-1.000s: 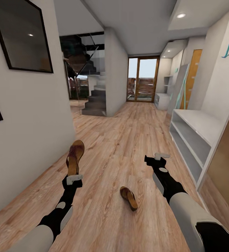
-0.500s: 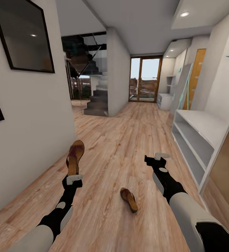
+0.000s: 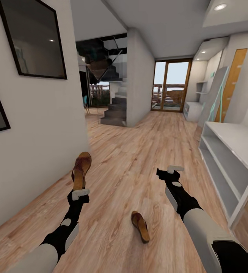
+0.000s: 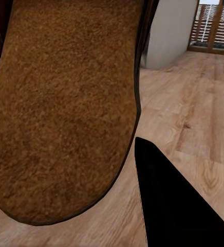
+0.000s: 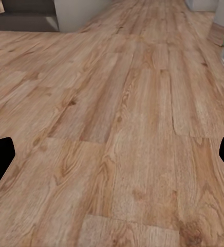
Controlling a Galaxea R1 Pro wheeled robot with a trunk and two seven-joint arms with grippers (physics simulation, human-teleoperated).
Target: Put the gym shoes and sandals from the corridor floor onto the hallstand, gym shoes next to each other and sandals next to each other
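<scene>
Clearly, one sandal is being held heel-down in the left gripper, its toe pointing up and away, probably so it is riding clear of the corridor floor on the way to the hallstand at the right. Seen from the left wrist, the fuzzy brown sole is sitting right against the finger. A second sandal is lying on the planks between the arms. The right gripper is reaching forward, level, with its fingers standing apart around nothing. Both arms are extending ahead, roughly parallel.
</scene>
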